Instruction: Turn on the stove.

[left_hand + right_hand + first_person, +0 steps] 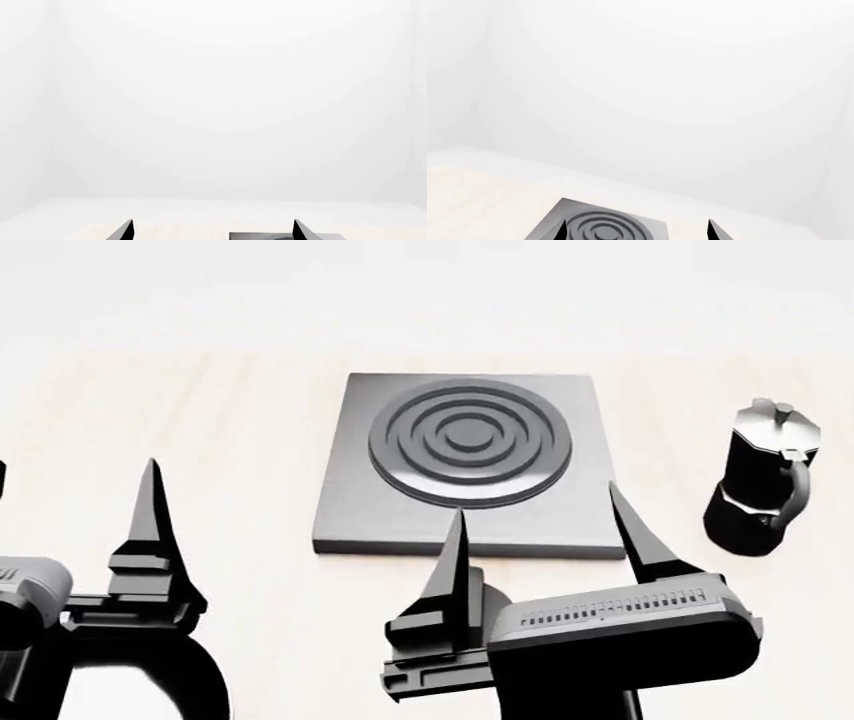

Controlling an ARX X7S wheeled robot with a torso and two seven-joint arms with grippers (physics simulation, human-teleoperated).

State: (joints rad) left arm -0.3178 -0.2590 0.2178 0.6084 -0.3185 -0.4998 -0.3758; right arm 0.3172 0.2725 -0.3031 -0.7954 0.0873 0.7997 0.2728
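Note:
The stove (360, 510) is a flat grey square slab with a round ringed burner (467, 440), lying on the light wooden table in the middle of the head view. Its knob shows partly at the near side. My right gripper (537, 498) is open and empty, hovering over the stove's near edge. The right wrist view shows the stove (564, 212) between the open fingertips (715, 231). My left gripper (74, 465) is open and empty, to the left of the stove. In the left wrist view the left gripper (212, 232) is open, with a corner of the stove (267, 235) by one fingertip.
A black faceted moka pot (763, 480) stands upright to the right of the stove. The pale table (200, 420) stretches left of and behind the stove. White walls fill both wrist views.

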